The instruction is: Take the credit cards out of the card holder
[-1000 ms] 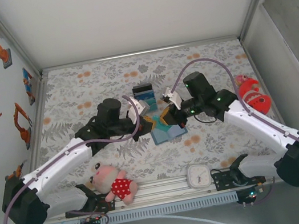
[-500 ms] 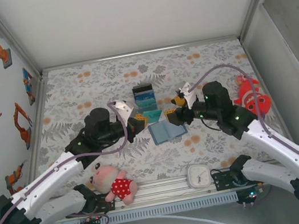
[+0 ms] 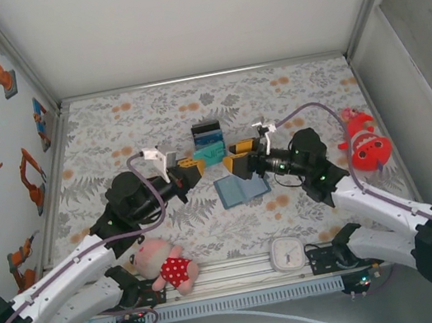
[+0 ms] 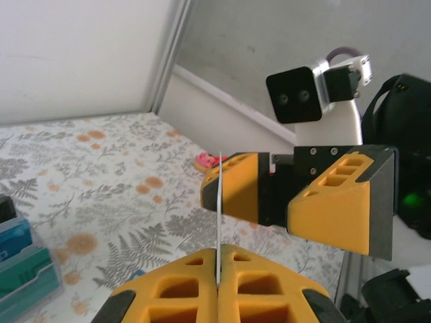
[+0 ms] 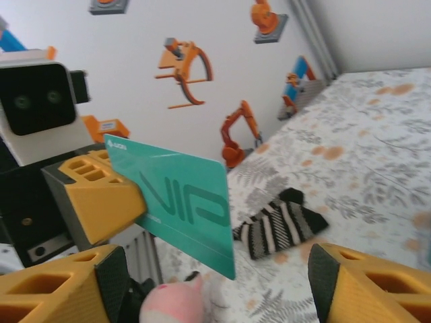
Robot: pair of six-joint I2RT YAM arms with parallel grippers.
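Note:
My left gripper [image 3: 194,166] is shut on a teal credit card [image 3: 212,155] and holds it upright above the table. In the right wrist view the credit card [image 5: 176,202] shows its "VIP" face, pinched by the left fingers [image 5: 94,198]. In the left wrist view the card [image 4: 219,202] is edge-on between my shut left gripper [image 4: 220,259]. My right gripper [image 3: 241,162] faces it, open, with nothing between its fingers [image 4: 232,188]. The steel-blue card holder [image 3: 242,188] lies open on the mat below them. More credit cards [image 3: 208,138] lie just behind.
A striped sock [image 5: 279,225] lies on the mat beyond the card. A pink doll [image 3: 164,262] and a white timer [image 3: 286,254] sit at the near edge. A red fish toy [image 3: 366,143] is at the right wall.
My right gripper has opened and drawn back from the card holder. The left gripper has lifted away from the holder to the left with the teal card in it.

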